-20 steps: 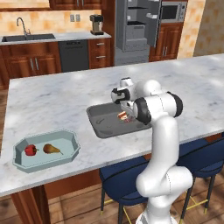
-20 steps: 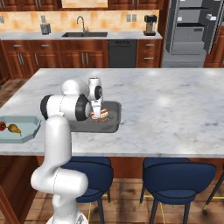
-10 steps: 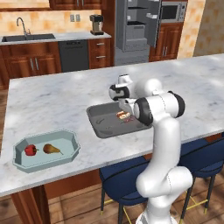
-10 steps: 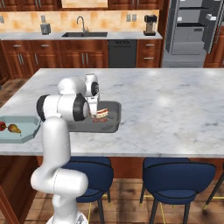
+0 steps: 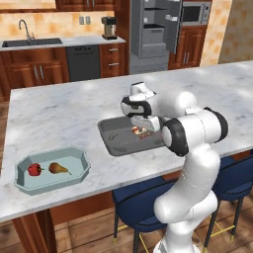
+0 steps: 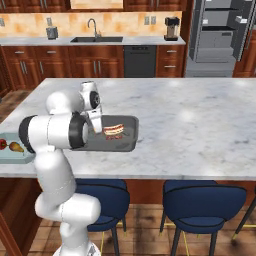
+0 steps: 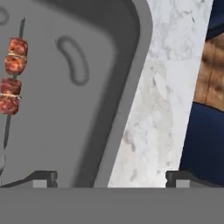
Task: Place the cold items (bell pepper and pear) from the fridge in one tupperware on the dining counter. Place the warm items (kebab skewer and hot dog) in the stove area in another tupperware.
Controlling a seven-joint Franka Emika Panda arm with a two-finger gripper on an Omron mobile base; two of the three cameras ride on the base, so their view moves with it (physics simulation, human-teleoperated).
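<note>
A dark grey tupperware (image 5: 118,141) (image 6: 131,136) (image 7: 131,83) lies on the marble dining counter (image 5: 74,111). In it I see a hot dog (image 6: 114,130) (image 5: 140,131). The kebab skewer (image 7: 12,81) rests on its floor, at the left of the hand view. My gripper (image 5: 145,122) (image 6: 95,123) (image 7: 111,178) hovers open just above this container's rim with nothing between its fingers. Far to the left sits a light blue tupperware (image 5: 74,154) (image 6: 14,156). It holds the red bell pepper (image 5: 34,169) (image 6: 2,144) and the pear (image 5: 58,169) (image 6: 16,147).
Blue stools (image 6: 200,200) stand under the counter's near edge. Across the kitchen, the fridge (image 5: 155,27) stands with its door open. Beside it are a coffee machine (image 5: 109,27) and a sink (image 5: 27,42) on the back counter.
The jaws have gone from partly closed to wide open over the grey tupperware. The hand has drawn back a little toward the container's near rim.
</note>
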